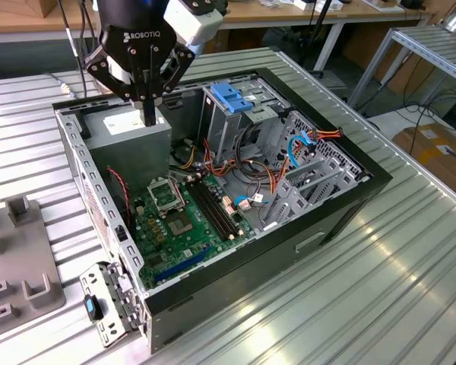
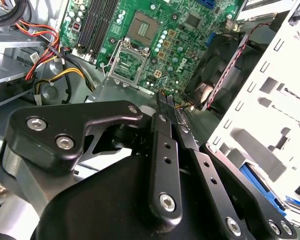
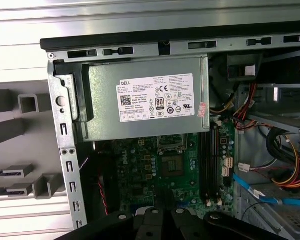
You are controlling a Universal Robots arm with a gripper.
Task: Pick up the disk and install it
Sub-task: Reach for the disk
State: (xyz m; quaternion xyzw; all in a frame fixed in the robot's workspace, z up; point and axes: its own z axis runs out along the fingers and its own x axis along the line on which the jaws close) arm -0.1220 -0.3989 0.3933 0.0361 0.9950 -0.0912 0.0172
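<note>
Pincer (image 1: 149, 120), slim black metal, closed over boxy grey power supply (image 1: 133, 144).

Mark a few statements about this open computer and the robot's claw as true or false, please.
1. The case lies open, its insides showing. True.
2. In the exterior view, the gripper hangs over the grey power supply. True.
3. The motherboard is red. False: it is green.
4. The gripper is wide open. False: it is shut, with nothing seen in it.
</note>
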